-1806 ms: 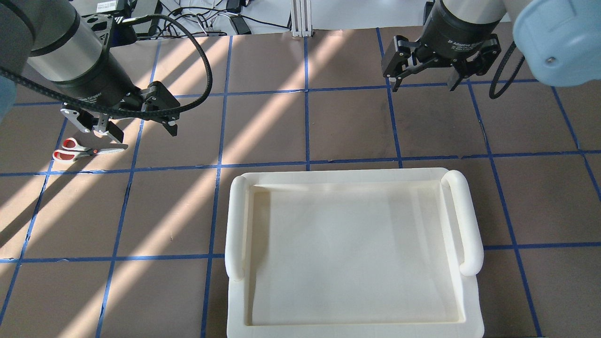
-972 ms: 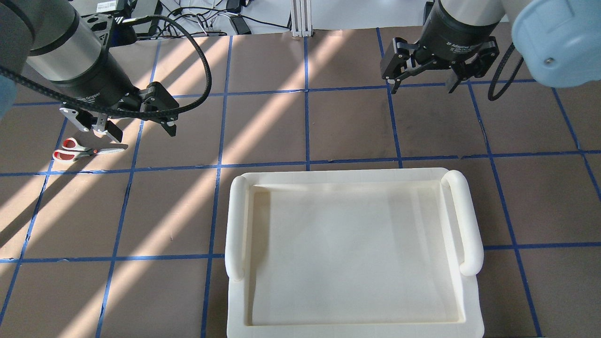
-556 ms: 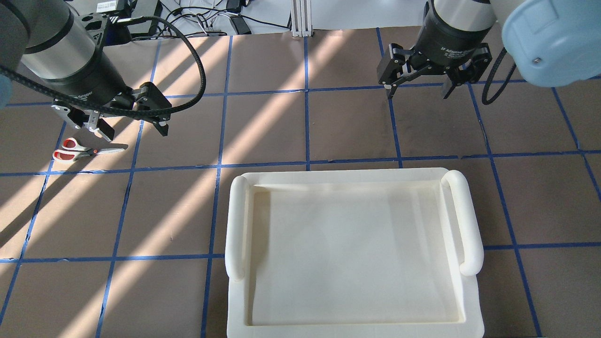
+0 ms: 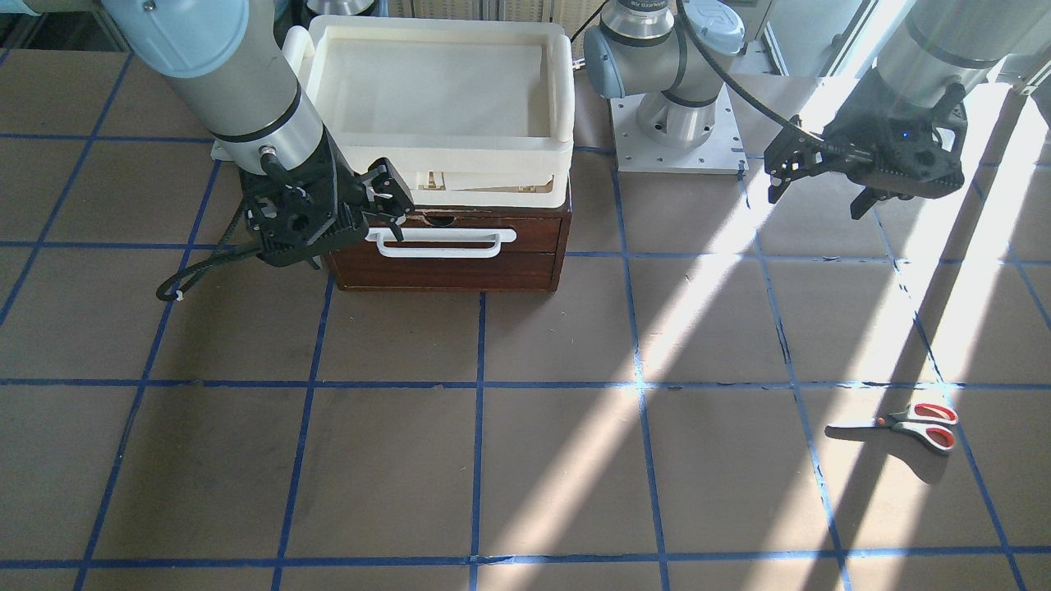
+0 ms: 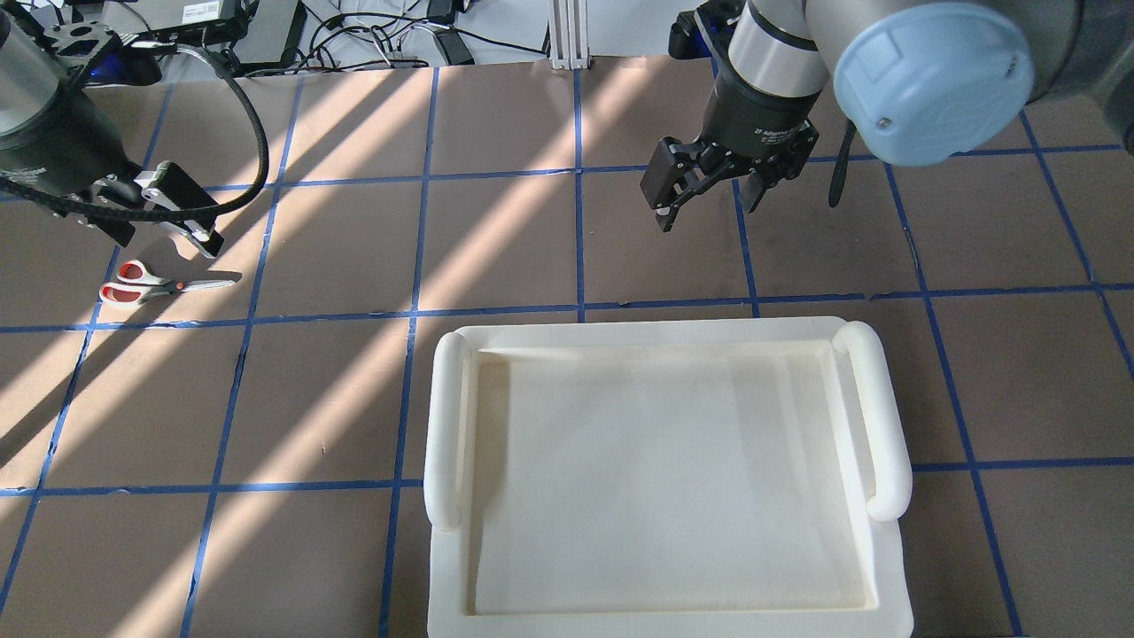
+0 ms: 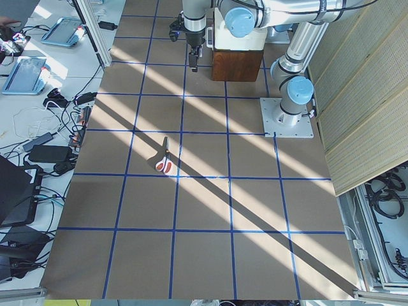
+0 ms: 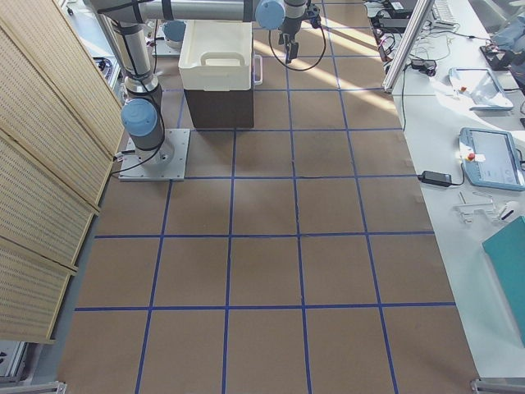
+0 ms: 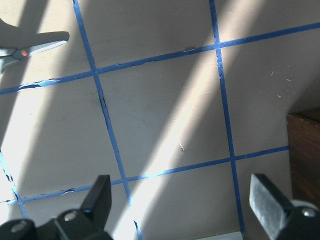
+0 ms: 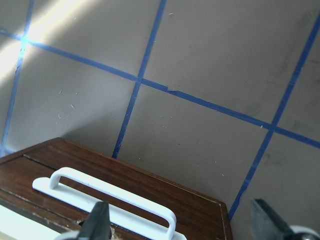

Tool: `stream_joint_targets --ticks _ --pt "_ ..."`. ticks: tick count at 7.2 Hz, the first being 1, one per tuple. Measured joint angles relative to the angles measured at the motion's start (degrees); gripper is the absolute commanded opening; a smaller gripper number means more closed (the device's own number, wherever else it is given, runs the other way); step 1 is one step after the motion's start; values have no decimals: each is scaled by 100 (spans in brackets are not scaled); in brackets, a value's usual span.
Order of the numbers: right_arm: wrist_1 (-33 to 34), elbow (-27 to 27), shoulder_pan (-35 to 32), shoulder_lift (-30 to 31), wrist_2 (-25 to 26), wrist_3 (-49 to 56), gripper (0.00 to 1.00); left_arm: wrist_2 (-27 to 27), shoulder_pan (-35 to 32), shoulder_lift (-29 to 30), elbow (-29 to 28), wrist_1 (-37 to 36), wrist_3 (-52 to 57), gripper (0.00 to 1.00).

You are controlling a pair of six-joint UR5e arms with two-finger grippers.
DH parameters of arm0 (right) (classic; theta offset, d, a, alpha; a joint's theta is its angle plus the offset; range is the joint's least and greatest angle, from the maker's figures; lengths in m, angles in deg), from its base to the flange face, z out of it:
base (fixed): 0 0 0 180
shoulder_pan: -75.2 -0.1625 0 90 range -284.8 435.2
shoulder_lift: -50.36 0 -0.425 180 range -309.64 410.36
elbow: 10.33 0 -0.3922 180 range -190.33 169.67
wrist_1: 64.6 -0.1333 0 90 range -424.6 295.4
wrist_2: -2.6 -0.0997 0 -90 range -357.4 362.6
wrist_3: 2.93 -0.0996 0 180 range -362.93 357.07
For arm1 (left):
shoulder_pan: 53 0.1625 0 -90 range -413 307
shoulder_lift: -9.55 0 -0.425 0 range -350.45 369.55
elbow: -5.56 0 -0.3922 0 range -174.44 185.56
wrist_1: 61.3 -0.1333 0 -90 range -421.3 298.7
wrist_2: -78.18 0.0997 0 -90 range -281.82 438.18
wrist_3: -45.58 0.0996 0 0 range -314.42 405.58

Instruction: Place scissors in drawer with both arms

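Right gripper (image 5: pixel 706 206): spread wide, empty. Upper centre of overhead view; upper left of front view, high, above level of white bar handle (image 4: pixel 441 240) on shut drawer (image 4: pixel 538 235). No contact. Cream tray (image 4: pixel 435 156) stacked on top of drawer unit.

Left gripper (image 5: pixel 162 237): also spread, empty, at left edge of overhead view, just above scissors (image 5: pixel 155 283) in frame.

Scissors flat on brown table (image 4: pixel 394 460), in sun stripe, well apart from drawer.
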Motion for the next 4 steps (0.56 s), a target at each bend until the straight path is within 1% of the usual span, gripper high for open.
stream_joint_targets --ticks 2,4 --pt "-72 -35 -181 -294 -14 1804 100 95 505 224 11 -287 1541 100" --pt "-286 -167 -241 -645 -17 3337 99 312 854 529 46 -739 3217 100"
